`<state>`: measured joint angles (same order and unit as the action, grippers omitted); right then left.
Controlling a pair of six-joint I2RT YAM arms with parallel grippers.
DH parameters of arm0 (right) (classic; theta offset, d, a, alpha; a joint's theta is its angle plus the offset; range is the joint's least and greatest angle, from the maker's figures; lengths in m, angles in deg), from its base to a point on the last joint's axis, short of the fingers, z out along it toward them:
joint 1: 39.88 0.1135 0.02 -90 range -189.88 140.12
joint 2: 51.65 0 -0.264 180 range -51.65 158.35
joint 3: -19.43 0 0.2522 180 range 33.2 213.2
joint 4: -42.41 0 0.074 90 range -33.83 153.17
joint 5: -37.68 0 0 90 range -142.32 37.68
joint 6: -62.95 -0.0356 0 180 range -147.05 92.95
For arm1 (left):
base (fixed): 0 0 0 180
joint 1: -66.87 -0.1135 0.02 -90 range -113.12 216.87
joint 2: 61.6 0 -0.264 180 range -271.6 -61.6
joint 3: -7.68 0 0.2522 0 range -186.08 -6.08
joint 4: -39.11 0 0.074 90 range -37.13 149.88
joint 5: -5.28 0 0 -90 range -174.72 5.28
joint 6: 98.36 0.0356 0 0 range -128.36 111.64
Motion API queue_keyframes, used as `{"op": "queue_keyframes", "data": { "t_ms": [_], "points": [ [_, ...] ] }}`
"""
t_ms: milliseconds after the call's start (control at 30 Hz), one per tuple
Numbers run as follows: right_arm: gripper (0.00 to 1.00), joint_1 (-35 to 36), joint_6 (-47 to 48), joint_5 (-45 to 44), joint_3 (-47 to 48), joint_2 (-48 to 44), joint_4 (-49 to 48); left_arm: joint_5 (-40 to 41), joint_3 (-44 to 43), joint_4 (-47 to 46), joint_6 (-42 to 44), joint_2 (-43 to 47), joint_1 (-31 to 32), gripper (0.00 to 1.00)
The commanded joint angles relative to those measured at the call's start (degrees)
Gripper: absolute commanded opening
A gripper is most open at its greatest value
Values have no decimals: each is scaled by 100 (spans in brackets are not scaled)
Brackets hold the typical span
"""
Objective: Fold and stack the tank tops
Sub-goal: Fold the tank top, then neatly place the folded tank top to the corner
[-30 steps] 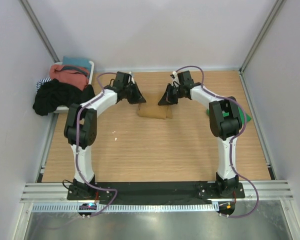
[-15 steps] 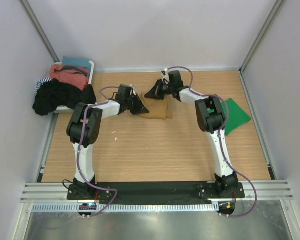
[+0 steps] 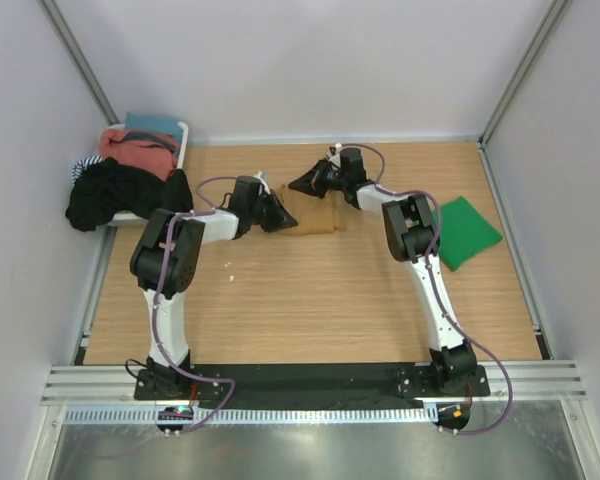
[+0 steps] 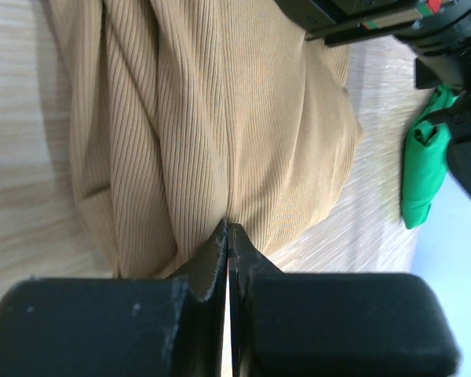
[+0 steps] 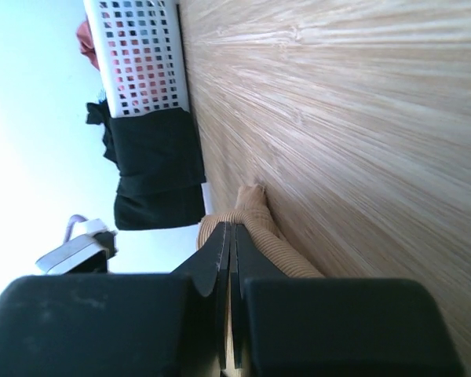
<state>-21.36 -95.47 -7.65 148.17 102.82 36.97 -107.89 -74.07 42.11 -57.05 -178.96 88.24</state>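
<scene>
Tan top [image 3: 315, 217] lies as a compact folded bundle in the upper centre of the overhead view, resting on the bench [image 3: 310, 300]. Its ribbed cloth shows several lengthwise folds in the left wrist view [image 4: 220, 118]. Green top [image 3: 462, 232] lies as a squarish patch at the right of the overhead view, well apart from the tan top and not stacked with it. It shows at the right edge of the left wrist view [image 4: 424, 157]. Left claw [image 3: 277, 213] sits at the bundle's left edge. Its jaws are pressed fully together [image 4: 228, 236], with the tips against a crease in the cloth. Whether any cloth is nipped between them cannot be told. Right claw [image 3: 302, 186] sits at the bundle's upper left corner, near the left claw. Its jaws are likewise closed tight [image 5: 228, 236], low over the bench, with tan cloth [image 5: 275, 243] just beside the tips. Here too a grip on the cloth cannot be confirmed. A white perforated basket [image 3: 185, 135] stands at the upper left of the overhead view, heaped with other garments. A black garment [image 3: 110, 195] hangs over its side, also visible in the right wrist view [image 5: 157, 169].
</scene>
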Motion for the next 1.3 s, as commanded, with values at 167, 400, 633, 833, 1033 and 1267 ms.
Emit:
{"op": "queue_keyframes", "data": {
  "t_ms": [167,400,633,833,1033,1267],
  "points": [
    [8,-77,1602,-99,88,-1489,1471,516,321,1024,439,1240,17,0],
    [27,-77,2498,35,-1248,-2834,1814,621,313,1259,325,1646,17,6],
    [58,-112,4230,-1774,-1259,-3257,4616,1403,-275,1990,561,1322,26,70],
    [80,-147,4566,-2883,-1680,-3450,5207,1527,-821,2342,685,882,26,71],
    [79,-174,4557,-3113,-1953,-3355,5014,1518,-1287,2430,764,293,26,70],
    [74,-156,4460,-2946,-1664,-2731,4856,1474,-1718,2509,773,-331,26,72]
  ]
}}
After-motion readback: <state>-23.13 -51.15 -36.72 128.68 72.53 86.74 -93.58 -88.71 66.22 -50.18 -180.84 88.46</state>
